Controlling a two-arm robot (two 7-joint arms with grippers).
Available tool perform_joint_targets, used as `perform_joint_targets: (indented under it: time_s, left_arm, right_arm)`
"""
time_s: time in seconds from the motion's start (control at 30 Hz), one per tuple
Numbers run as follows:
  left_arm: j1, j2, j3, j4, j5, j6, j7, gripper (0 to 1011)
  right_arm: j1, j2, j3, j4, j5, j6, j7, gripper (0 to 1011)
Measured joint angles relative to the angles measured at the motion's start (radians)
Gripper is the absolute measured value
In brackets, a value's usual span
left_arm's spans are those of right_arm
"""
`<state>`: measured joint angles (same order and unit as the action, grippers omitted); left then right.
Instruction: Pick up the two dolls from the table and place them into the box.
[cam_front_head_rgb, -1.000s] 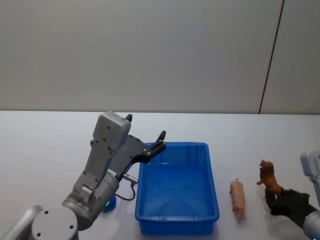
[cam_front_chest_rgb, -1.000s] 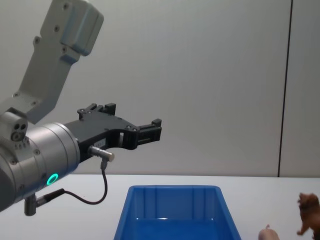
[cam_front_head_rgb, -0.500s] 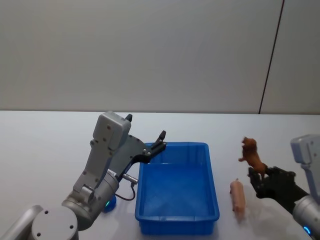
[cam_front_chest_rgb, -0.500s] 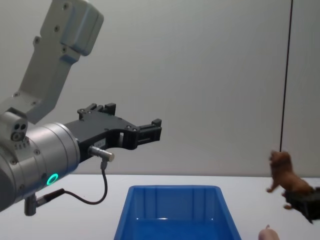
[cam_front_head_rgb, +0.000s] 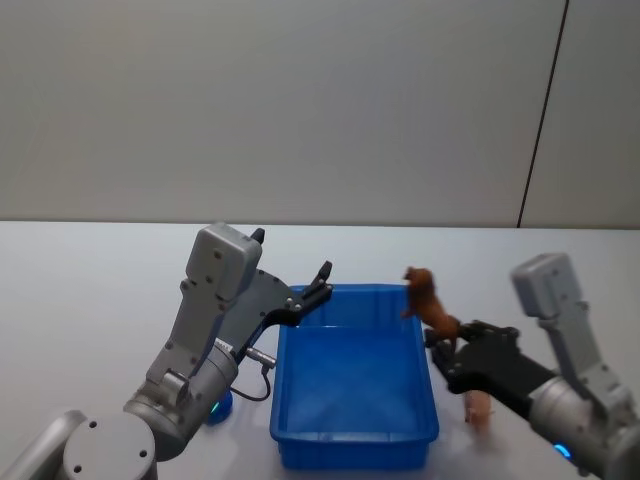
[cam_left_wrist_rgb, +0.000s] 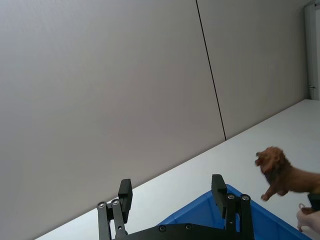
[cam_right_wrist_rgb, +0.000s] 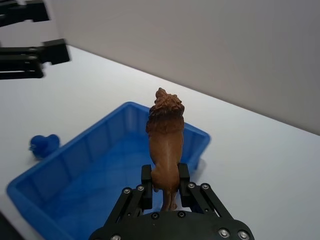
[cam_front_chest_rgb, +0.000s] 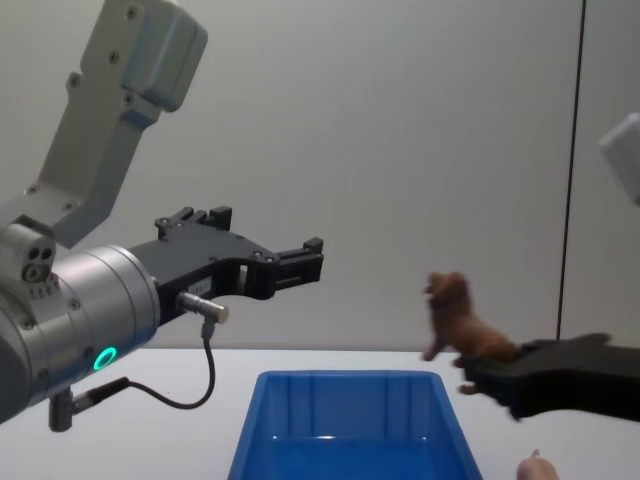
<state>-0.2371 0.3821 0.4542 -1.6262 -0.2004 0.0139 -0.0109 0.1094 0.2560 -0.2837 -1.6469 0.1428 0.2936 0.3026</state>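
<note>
Pink doll (cam_front_head_rgb: 478, 408) lies on the table (cam_front_head_rgb: 90, 300) just right of the blue box (cam_front_head_rgb: 352, 441), mostly hidden behind the right gripper (cam_front_head_rgb: 447, 347). That gripper pinches the brown doll (cam_front_head_rgb: 424, 297) by its back end, up over the box's right rim. Left gripper (cam_left_wrist_rgb: 171, 186) hangs with fingers wide apart above the box's far left corner. A small blue thing (cam_right_wrist_rgb: 43, 145) sits left of the box, half hidden by the left arm.
</note>
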Motion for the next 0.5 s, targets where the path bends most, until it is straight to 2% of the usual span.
perform_joint_targets:
  time_s: [0.23,0.43,0.5]
  left_arm:
    - [0.000,0.000,0.000,0.000,0.000,0.000,0.000,1000]
    - [0.000,0.000,0.000,0.000,0.000,0.000,0.000,1001]
    - [0.000,0.000,0.000,0.000,0.000,0.000,0.000,1000]
  right_arm:
    - [0.034,-0.043,-0.038,0.027,-0.038,0.041,0.056,310]
    - [0.063,-0.080,-0.065,0.060,-0.060,0.072,0.079,534]
    - [0.067,-0.085,-0.069,0.065,-0.063,0.075,0.081,547]
